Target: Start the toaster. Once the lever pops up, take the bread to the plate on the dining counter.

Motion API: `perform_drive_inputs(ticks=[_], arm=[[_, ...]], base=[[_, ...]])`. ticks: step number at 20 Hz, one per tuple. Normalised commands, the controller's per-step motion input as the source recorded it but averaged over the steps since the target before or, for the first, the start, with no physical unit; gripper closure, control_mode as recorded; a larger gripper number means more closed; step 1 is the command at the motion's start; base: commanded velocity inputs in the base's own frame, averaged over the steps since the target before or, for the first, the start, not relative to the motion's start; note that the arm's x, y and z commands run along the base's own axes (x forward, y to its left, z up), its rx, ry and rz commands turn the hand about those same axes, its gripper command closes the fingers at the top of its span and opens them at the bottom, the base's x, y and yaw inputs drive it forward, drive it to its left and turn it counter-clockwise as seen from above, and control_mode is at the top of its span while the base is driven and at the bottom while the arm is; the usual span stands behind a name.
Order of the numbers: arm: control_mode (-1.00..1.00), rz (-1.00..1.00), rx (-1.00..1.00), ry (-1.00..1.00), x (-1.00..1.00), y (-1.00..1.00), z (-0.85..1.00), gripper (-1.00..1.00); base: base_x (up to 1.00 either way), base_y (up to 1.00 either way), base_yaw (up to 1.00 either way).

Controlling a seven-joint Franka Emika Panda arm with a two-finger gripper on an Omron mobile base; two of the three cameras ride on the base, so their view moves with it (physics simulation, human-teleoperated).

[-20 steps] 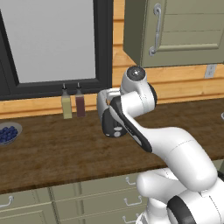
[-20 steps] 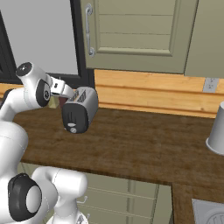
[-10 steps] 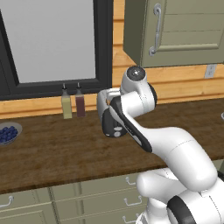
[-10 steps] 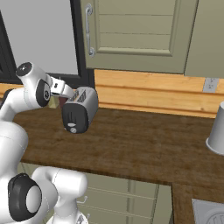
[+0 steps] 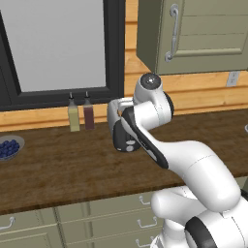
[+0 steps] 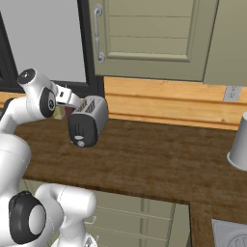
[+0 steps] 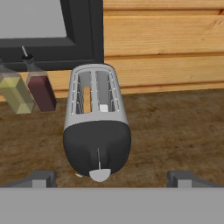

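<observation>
The toaster (image 7: pixel 97 131) stands on the wooden worktop (image 7: pixel 175 131), silver-sided, its black front panel turned toward me. A tan strip of the bread (image 7: pixel 86 99) shows down in its left slot. Low on the panel sits a small pale tab (image 7: pixel 99 175); I cannot tell whether it is the lever or the knob. My gripper (image 7: pixel 113 177) hangs open just in front of and above the toaster, one fingertip on each side, holding nothing. The right base view has the toaster (image 6: pixel 88 121) just below my hand. The plate and the dining counter are out of view.
Two slim bottles (image 5: pixel 72 117) (image 5: pixel 88 114) stand left of the toaster against the wall, under a dark-framed window (image 5: pixel 114 48). A bowl of blueberries (image 5: pixel 8 147) sits far left. A pale cup (image 6: pixel 239 144) stands far right. Upper cabinets (image 6: pixel 144 38) hang overhead.
</observation>
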Motion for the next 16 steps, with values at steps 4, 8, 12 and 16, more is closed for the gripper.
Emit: perform_drive_inputs(ticks=[4,8,12,16], arm=[[-1.00,0.00,0.00,0.00,0.00,0.00,0.00,-1.00],[-1.00,0.00,0.00,0.00,0.00,0.00,0.00,-1.00],[-1.00,0.00,0.00,0.00,0.00,0.00,0.00,-1.00],[-1.00,0.00,0.00,0.00,0.00,0.00,0.00,-1.00]], base=[[0.00,0.00,0.00],[0.00,0.00,0.00],[0.00,0.00,0.00],[0.00,0.00,0.00]])
